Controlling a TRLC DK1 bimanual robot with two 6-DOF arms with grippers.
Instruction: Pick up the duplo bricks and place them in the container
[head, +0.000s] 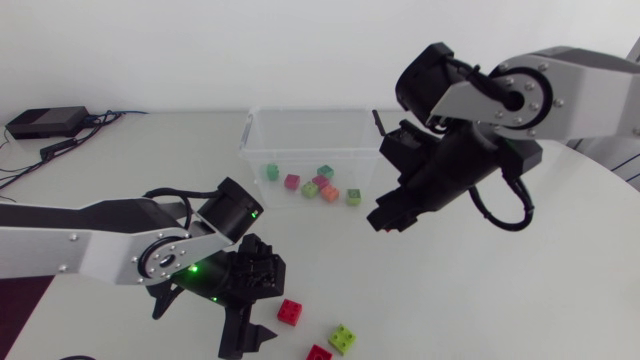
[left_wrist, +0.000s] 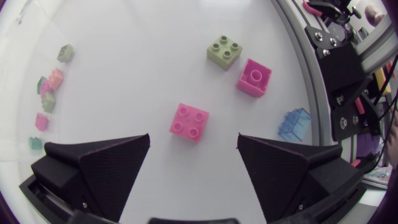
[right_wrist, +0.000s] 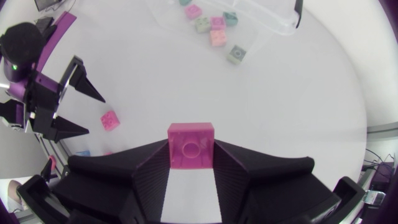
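Observation:
My right gripper (right_wrist: 191, 155) is shut on a magenta duplo brick (right_wrist: 190, 138), gripped from two sides. In the head view this gripper (head: 384, 222) hangs above the table just in front of the clear container (head: 258, 128), and the brick is hidden there. My left gripper (head: 246, 340) stands open over the table's front. A pink brick (left_wrist: 189, 121) lies just ahead of its spread fingers (left_wrist: 112, 165), untouched. Beyond it lie a green brick (left_wrist: 224, 51), a magenta brick (left_wrist: 253, 78) and a clear blue brick (left_wrist: 293, 123).
The container holds several small bricks (head: 322, 187) on its floor. On the table near the front edge lie a red brick (head: 291, 312), a green brick (head: 343, 338) and another red one (head: 318, 352). A black box with cables (head: 45, 123) sits far left.

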